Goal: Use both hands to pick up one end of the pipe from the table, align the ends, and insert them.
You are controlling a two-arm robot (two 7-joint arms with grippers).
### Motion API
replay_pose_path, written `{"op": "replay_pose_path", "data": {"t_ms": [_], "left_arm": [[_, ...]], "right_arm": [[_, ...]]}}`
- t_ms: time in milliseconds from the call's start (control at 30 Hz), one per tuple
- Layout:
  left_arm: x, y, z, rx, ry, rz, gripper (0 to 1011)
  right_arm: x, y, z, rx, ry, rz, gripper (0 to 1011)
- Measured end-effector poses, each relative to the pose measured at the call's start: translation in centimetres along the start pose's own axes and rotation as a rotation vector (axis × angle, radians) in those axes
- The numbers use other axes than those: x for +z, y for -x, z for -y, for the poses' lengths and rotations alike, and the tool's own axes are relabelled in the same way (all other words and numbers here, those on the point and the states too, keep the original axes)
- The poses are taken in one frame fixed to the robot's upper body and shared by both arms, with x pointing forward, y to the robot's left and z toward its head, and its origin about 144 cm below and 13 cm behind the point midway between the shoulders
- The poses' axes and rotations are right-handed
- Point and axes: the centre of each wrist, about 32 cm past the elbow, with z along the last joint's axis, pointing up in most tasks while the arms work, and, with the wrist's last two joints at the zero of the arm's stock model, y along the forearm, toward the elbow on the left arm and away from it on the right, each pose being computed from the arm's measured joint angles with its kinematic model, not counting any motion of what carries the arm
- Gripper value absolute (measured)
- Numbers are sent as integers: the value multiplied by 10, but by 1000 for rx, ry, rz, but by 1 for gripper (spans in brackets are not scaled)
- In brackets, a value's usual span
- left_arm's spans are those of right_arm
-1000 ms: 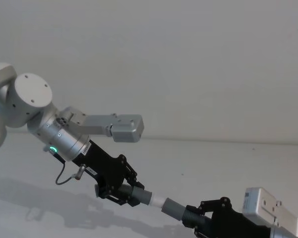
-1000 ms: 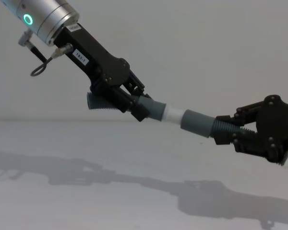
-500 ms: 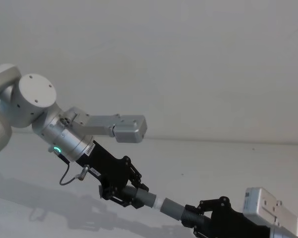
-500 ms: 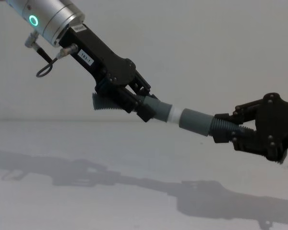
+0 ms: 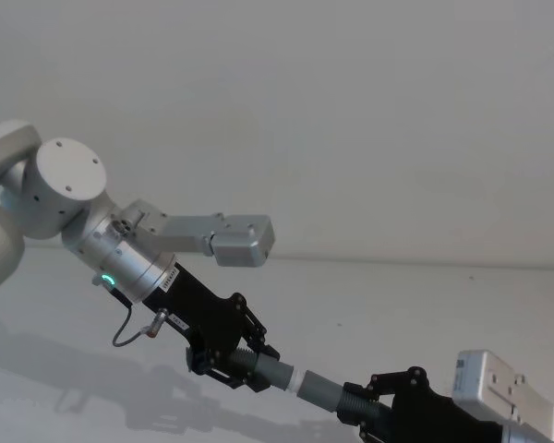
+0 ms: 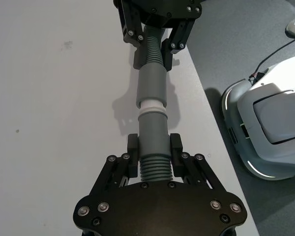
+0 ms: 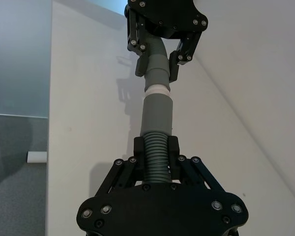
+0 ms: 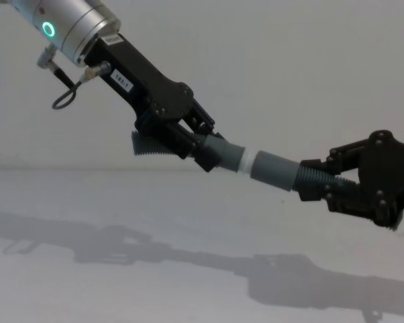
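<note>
A bare, matte white-grey bench (image 8: 188,269) runs back to a plain pale wall; both pipe pieces are held clear above it, mid-frame in the chest view. Nearest, at the lower right of the head view, the right end effector (image 8: 323,185) is clamped on the corrugated section of the longer piece (image 8: 279,169), just behind its smooth grey mouth (image 7: 156,105). Farther off, descending from the upper left, the left end effector (image 8: 202,151) grips the short piece (image 8: 215,153) at its smooth collar, with ribbed hose flaring out behind its jaws. The white tip (image 8: 244,160) sits partly inside the mouth, a narrow white band exposed; both wrist views show the two axes in line.

Handling, as a judgement: the pieces look light and thin-walled. The smooth ends are probably stiff, while the ribbed lengths would flex and compress under axial push. Holds close behind each joint end therefore suit insertion; ribs offer purchase, smooth plastic may slip.
</note>
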Motion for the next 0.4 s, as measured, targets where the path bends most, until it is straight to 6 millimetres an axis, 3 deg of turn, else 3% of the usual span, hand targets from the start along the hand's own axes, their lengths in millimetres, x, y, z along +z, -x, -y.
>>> {"op": "replay_pose_path", "data": {"t_ms": [400], "left_arm": [[-1,0,1,-6,5,0,343]], "right_arm": [[0,0,0,1,-1,1,249]]}}
